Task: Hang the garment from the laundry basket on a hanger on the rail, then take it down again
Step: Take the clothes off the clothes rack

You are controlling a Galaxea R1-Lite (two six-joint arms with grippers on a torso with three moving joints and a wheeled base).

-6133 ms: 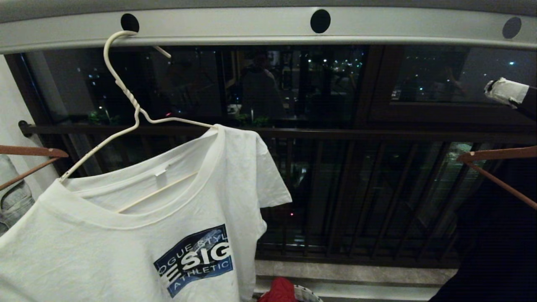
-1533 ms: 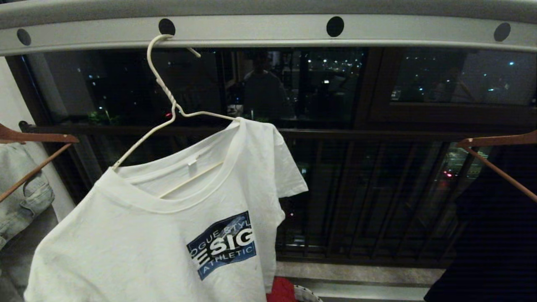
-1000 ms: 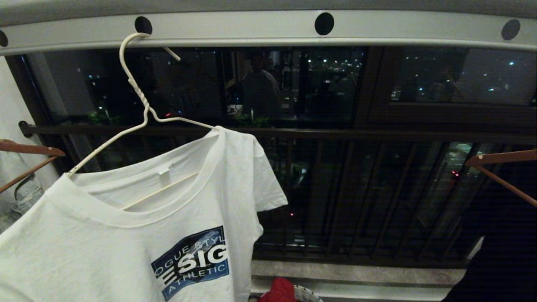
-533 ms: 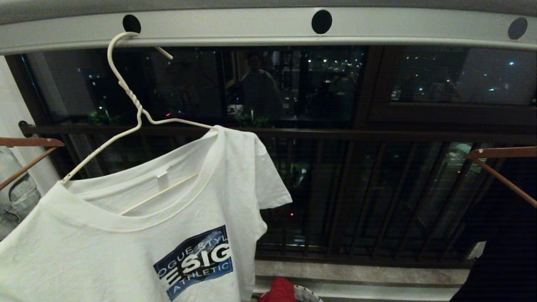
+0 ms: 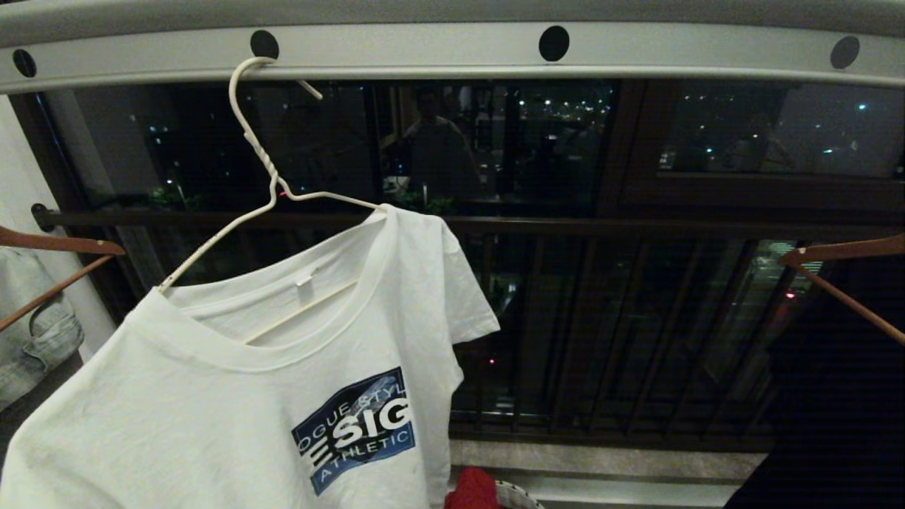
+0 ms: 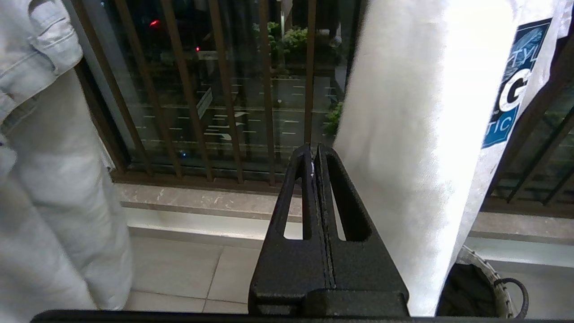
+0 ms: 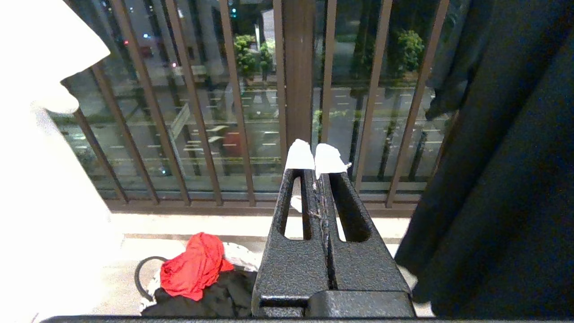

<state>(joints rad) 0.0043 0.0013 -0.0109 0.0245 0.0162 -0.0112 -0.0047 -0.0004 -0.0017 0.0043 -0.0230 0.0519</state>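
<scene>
Two grippers are closed and hold nothing: the left gripper (image 6: 314,154) has its black fingers pressed together, and the right gripper (image 7: 317,163), with white tape on its fingertips, is closed in the same way. Neither arm shows in the head view. The white T-shirt (image 5: 233,403) hangs on the white wire hanger (image 5: 272,191), whose hook sits in a round hole of the light-grey rail (image 5: 424,49); the hanger is tilted, its left shoulder lower. Seen from the left gripper, the shirt hangs just beside the fingers, not touching them, and pale denim jeans (image 6: 49,179) hang on the other side. Below and ahead of the right gripper the laundry basket (image 7: 150,276) stands on the floor with a red cloth (image 7: 193,264) in it, and a dark garment (image 7: 502,179) hangs close beside this gripper.
</scene>
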